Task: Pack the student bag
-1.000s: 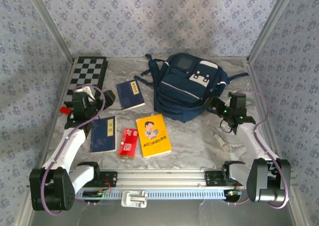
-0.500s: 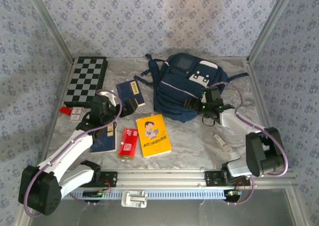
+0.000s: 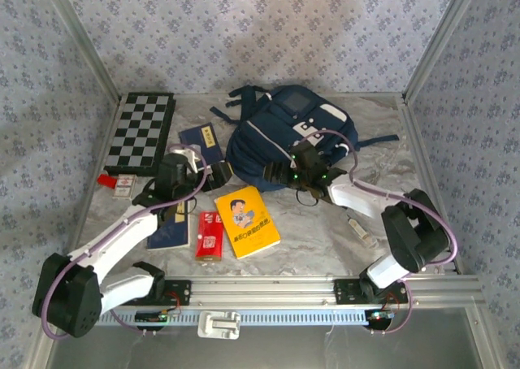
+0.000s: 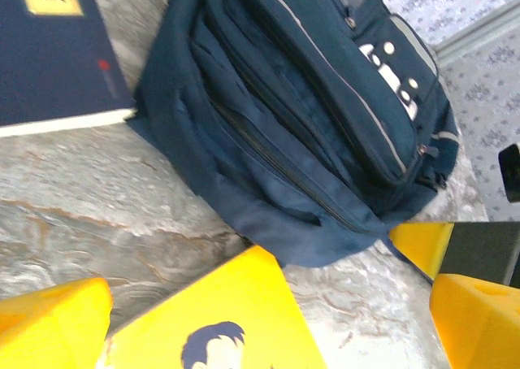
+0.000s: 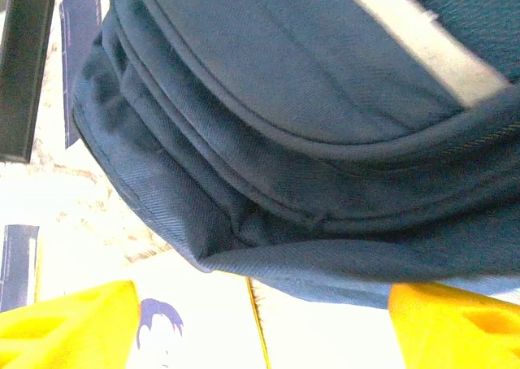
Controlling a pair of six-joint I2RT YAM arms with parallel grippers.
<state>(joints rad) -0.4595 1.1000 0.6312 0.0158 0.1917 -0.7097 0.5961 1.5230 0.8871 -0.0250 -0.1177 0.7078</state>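
The student bag [image 3: 276, 129], navy with white patches, lies at the back middle of the table, its front pocket facing up [image 4: 309, 125]. My right gripper [image 3: 280, 174] is at the bag's near edge, jaws wide open. In the right wrist view the bag's lower seam [image 5: 284, 255] hangs just above the gap between the yellow fingers [image 5: 69, 324]. My left gripper [image 3: 213, 172] is open to the left of the bag, over the corner of a yellow book [image 4: 236, 320], with nothing between its fingers [image 4: 49, 320].
A yellow book [image 3: 246, 221], a red packet [image 3: 210, 235] and a navy book [image 3: 169, 227] lie near the front. A second navy book [image 3: 199, 137] and a chessboard [image 3: 145, 129] are at the back left. A small object [image 3: 361, 229] lies at the right.
The bag has slid left and turned. My right gripper has swept left along the bag's near edge. The left arm has reached rightward toward the bag.
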